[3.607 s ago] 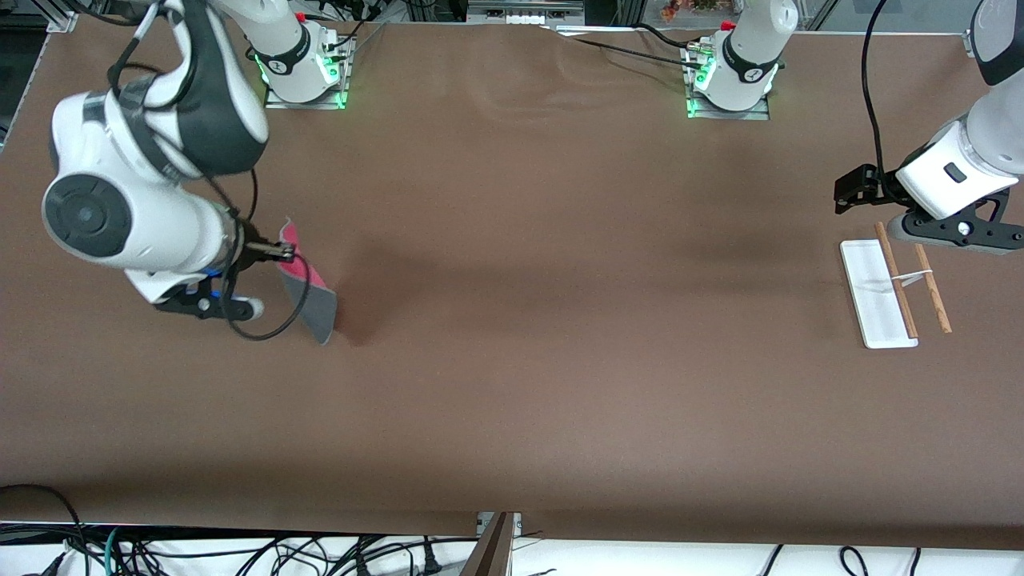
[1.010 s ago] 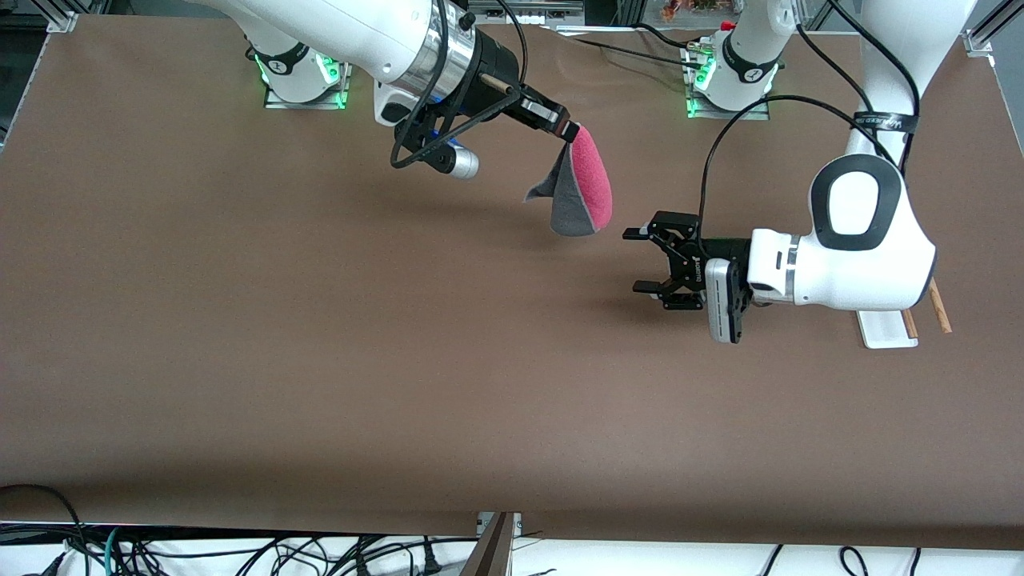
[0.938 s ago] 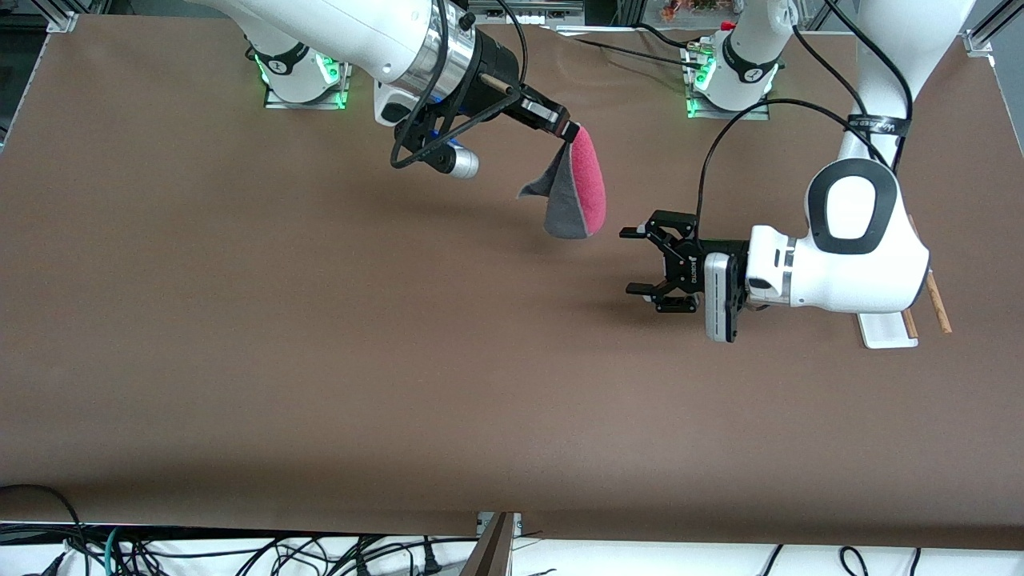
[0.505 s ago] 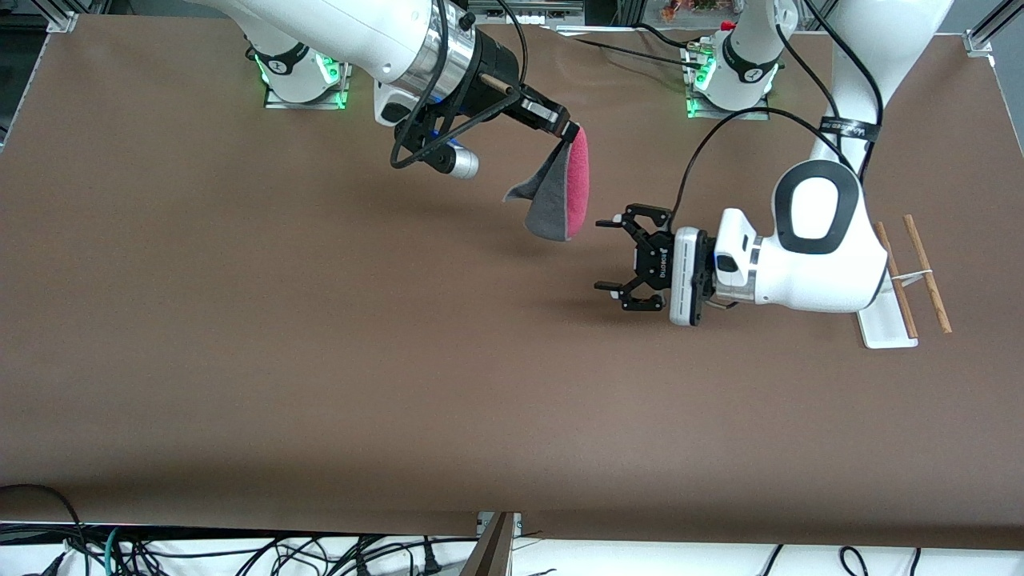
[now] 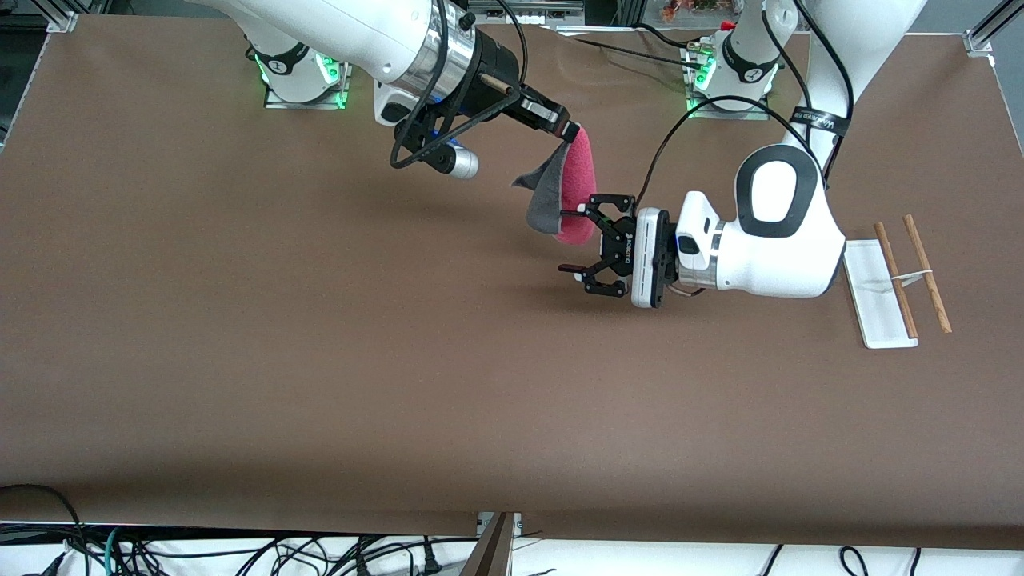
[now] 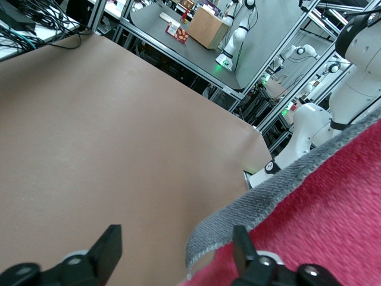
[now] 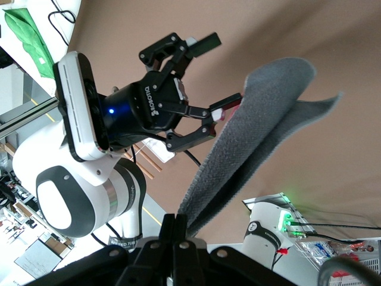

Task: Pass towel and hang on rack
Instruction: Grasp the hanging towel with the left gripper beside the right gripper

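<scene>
I hold the towel [image 5: 565, 192] by one top corner with the right gripper [image 5: 570, 130], up in the air over the middle of the table [image 5: 320, 360]. The fingers there are pressed fully together on the cloth, as the right wrist view shows, with the fabric coming out from between the tips. I grip only the corner so that the rest hangs down freely and folds on itself, pink side toward the left arm's end, grey side toward the right arm's end. In this way the lower part is offered as a loose flap that another hand can take.

The left gripper [image 5: 582, 242] comes in horizontally from the side of the rack [image 5: 894, 280], with its fingers spread wide. One finger [image 6: 244, 247] is already at the lower edge of the towel, on the pink side; the second finger [image 6: 107, 250] is in free air over the bare table. So the cloth is at the mouth of the jaws, but I judge it is not yet caught, because nothing is pinched between them.

The rack stands on the table toward the left arm's end, well apart from the hand-over. I think the grasp must close on the towel first, and only then should the right gripper let go.
</scene>
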Robot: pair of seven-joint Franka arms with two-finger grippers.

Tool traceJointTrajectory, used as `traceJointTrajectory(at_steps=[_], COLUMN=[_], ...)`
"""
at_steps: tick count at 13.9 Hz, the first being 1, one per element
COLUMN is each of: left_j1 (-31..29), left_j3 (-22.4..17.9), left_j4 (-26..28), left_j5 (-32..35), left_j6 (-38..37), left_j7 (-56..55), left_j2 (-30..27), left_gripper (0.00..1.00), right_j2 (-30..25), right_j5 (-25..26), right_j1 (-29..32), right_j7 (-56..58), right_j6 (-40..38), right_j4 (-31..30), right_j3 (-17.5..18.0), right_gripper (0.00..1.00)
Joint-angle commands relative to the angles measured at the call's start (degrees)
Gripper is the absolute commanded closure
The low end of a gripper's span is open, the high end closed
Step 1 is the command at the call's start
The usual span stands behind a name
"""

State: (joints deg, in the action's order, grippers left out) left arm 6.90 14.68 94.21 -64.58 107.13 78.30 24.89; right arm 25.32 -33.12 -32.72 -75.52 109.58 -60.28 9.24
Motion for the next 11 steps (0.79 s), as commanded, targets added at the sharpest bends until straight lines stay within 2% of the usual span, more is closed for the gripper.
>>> traceJointTrajectory(at_steps=[1,11], left_j1=[-1.1,-5.4], left_j3=[0.3,0.4], left_j4=[3.6,5.0], left_j5=[-1.9,-2.0], left_j6=[0.3,-4.9], left_j7=[2.4,8.9], left_j2=[-2.8,-2.8], left_gripper=[0.14,0.08], right_j2=[0.8,0.8], right_j5=[-1.0,-1.0], right_j1=[0.2,0.2], right_j7=[-0.9,-0.9], right_j6=[0.0,-0.1], right_j4=[1.7,1.7], right_j3=[0.5,0.5], right_gripper=[1.00,1.00])
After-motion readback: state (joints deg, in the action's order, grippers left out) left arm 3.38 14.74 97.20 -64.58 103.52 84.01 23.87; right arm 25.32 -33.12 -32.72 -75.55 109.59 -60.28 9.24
